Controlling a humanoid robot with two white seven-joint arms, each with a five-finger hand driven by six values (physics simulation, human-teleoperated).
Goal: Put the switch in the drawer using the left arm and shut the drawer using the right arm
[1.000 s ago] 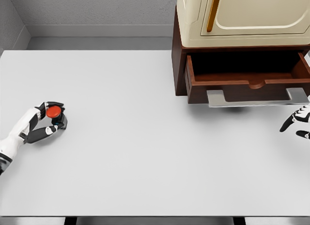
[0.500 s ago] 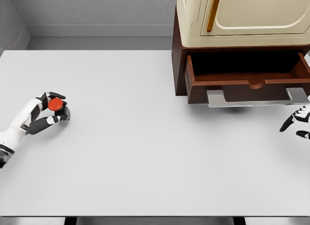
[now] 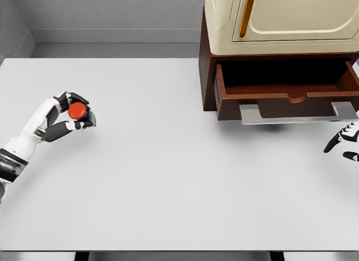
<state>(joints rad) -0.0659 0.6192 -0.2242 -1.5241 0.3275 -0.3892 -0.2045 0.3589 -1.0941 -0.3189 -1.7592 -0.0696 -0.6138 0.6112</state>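
Grey walls are seen behind a wide, flat white table (image 3: 168, 177) that fills most of the view. At the far right, a dark brown wooden cabinet (image 3: 208, 76) is set on the table, and a cream box with a gold strip (image 3: 280, 19) is set on top of it. The cabinet's brown wooden drawer (image 3: 283, 98) is pulled out toward the front, and its dark inside can be seen. A flat grey metal handle (image 3: 297, 114) is fixed across the drawer's front.

At the left side of the table, the small switch with a round red button on a black base (image 3: 78, 112) is held in the white and black left hand (image 3: 64, 118). The fingers are curled around the switch, with black fingertips (image 3: 76, 97) wrapped over the top and the thumb pressed in from below. The red button is a round, flat cap, and it is turned toward the camera and a little up. The black base is mostly hidden by the fingers, so the long way of the switch cannot be told for sure. It cannot be told whether the switch is lifted or touching the table. It is well apart from the drawer.

Only part of the right hand (image 3: 345, 144) is seen at the right edge, below the drawer's handle. Its black-tipped fingers are loosely spread and nothing is held.
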